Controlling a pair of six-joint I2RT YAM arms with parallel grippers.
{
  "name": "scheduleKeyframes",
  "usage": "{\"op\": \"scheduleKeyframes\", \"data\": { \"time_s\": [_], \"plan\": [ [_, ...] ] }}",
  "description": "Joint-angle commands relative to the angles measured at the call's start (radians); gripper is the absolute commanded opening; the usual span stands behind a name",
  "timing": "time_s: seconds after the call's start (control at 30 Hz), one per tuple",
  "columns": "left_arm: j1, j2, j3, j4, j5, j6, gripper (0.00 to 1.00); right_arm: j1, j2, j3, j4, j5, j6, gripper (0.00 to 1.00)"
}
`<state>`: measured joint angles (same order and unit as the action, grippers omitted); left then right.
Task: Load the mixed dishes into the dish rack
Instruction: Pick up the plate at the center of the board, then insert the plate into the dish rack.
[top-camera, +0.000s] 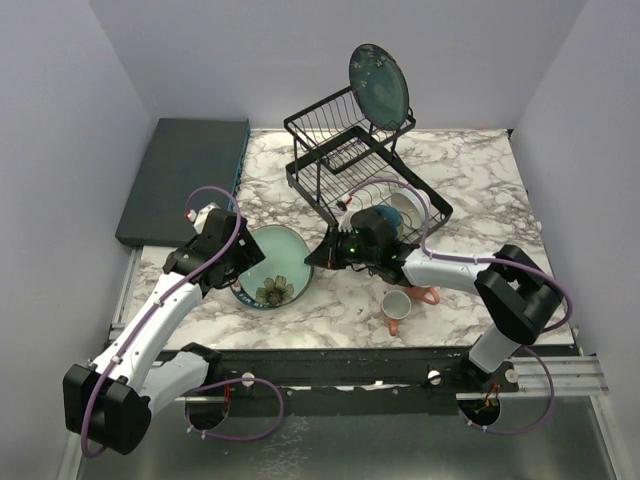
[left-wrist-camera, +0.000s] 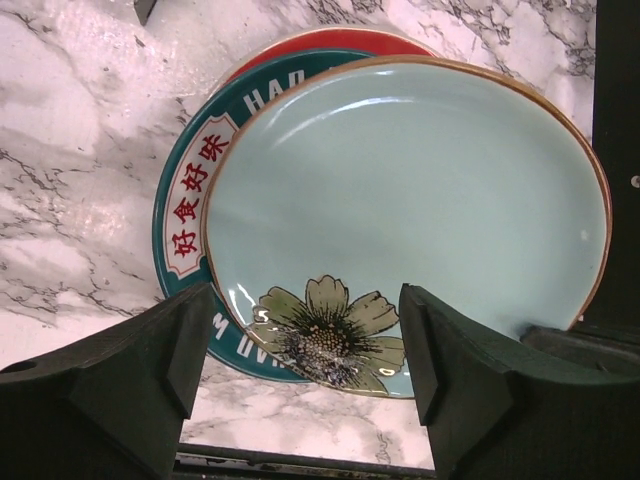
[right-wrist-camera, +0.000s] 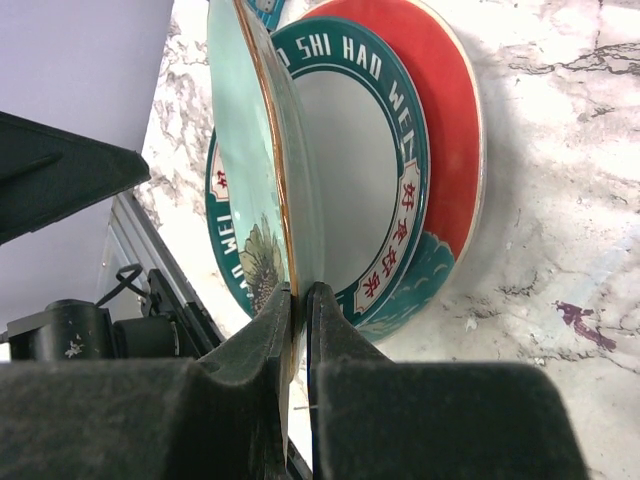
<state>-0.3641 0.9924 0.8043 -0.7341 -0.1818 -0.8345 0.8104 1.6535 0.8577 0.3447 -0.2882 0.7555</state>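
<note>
A pale green plate (top-camera: 272, 262) with a flower print lies tilted over a red-and-teal plate (left-wrist-camera: 190, 200) on the marble table. My right gripper (top-camera: 312, 258) is shut on the green plate's right rim (right-wrist-camera: 285, 250), lifting that edge; the red-and-teal plate (right-wrist-camera: 440, 120) shows beneath it. My left gripper (top-camera: 232, 262) is open and empty at the plate's left edge, its jaws either side of the flower (left-wrist-camera: 325, 335). The black wire dish rack (top-camera: 340, 165) stands behind, with a dark teal plate (top-camera: 380, 85) upright on its top and a white bowl (top-camera: 405, 208) in its base.
Two pink mugs (top-camera: 395, 306) (top-camera: 424, 294) lie on the table to the right of the plates, under my right arm. A dark teal flat slab (top-camera: 185, 175) lies at the back left. The table's front edge rail (top-camera: 350, 360) runs close below the plates.
</note>
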Motion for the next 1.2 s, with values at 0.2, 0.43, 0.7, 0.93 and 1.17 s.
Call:
{"op": "scheduleKeyframes", "data": {
  "time_s": [0.2,0.43,0.7,0.93,1.17],
  "plan": [
    [0.014,0.012,0.026,0.010,-0.067,0.034,0.86,-0.002,-0.098,-0.020,0.010,0.008,-0.001,0.00],
    [0.052,0.020,-0.010,0.066,-0.010,0.049,0.86,-0.036,-0.125,-0.040,0.019,-0.032,0.041,0.00],
    [0.104,0.018,-0.052,0.152,0.133,0.066,0.85,-0.077,-0.157,-0.038,-0.006,-0.099,0.063,0.00],
    [0.122,0.048,-0.126,0.245,0.256,0.038,0.85,-0.113,-0.171,-0.040,-0.007,-0.175,0.098,0.00],
    [0.127,0.068,-0.176,0.313,0.303,0.014,0.85,-0.165,-0.190,-0.047,-0.033,-0.241,0.127,0.00]
  ]
}}
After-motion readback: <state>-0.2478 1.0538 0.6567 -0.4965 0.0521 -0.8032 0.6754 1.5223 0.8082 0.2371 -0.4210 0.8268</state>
